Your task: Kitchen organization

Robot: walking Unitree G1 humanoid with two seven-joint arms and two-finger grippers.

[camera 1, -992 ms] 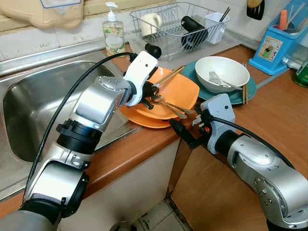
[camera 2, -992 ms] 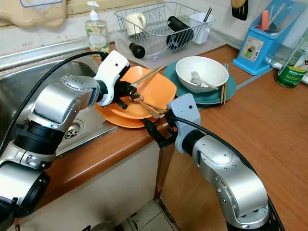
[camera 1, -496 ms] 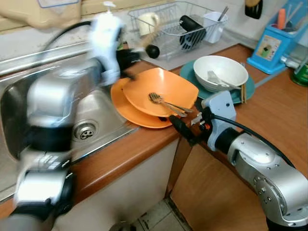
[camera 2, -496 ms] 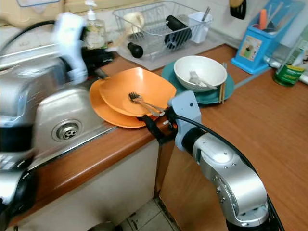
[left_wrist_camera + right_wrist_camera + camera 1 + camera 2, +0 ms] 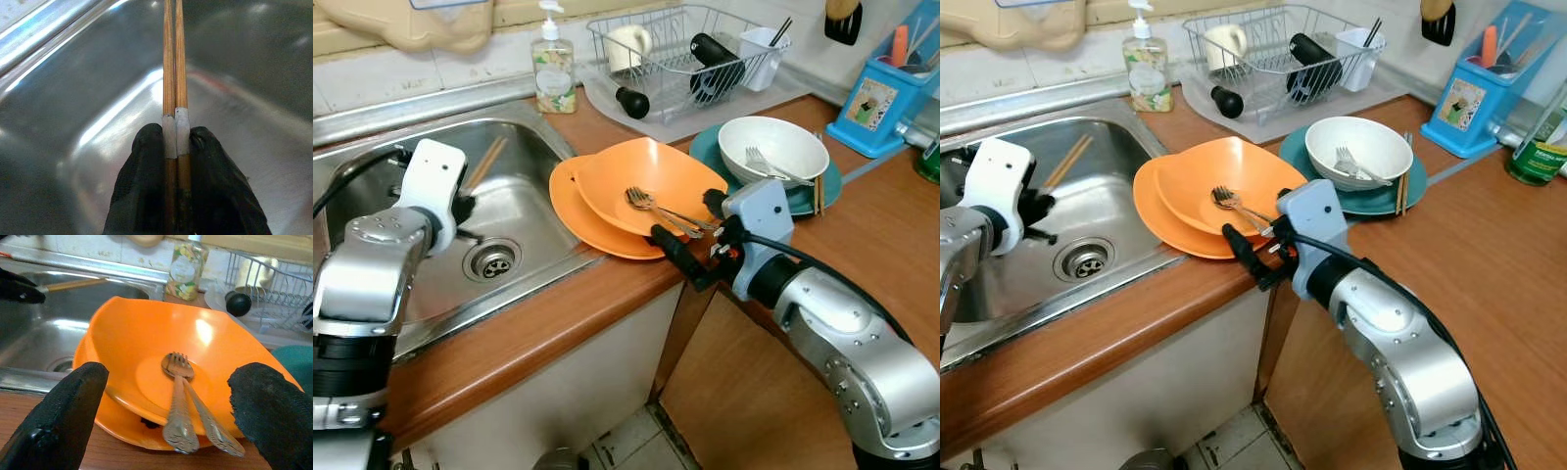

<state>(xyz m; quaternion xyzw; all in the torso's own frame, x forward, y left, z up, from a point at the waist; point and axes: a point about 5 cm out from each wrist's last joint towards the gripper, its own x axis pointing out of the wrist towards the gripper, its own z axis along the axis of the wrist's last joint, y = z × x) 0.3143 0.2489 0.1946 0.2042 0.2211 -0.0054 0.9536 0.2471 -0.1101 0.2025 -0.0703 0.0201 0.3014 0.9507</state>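
Chopsticks over the sink, left pincer clamped on them; right pincer spread wide at the orange bowl.

You hold the pair of wooden chopsticks [image 5: 171, 98] side by side in the left pincer [image 5: 171, 161], black fingers pressed on the pale bands near the butt ends, so the tips angle out above the steel sink [image 5: 372, 191], which looks like the drop-off for dirty items. The sticks are slim, straight and matte against the glossy basin. Your right pincer [image 5: 164, 411] waits with its fingers well apart just before the smooth orange bowl [image 5: 646, 181], which sits on an orange plate [image 5: 578, 211] at the wood-toned counter [image 5: 891, 235] edge. A metal fork [image 5: 177, 396] and spoon [image 5: 210, 423] lie in that bowl, probably the next pick.
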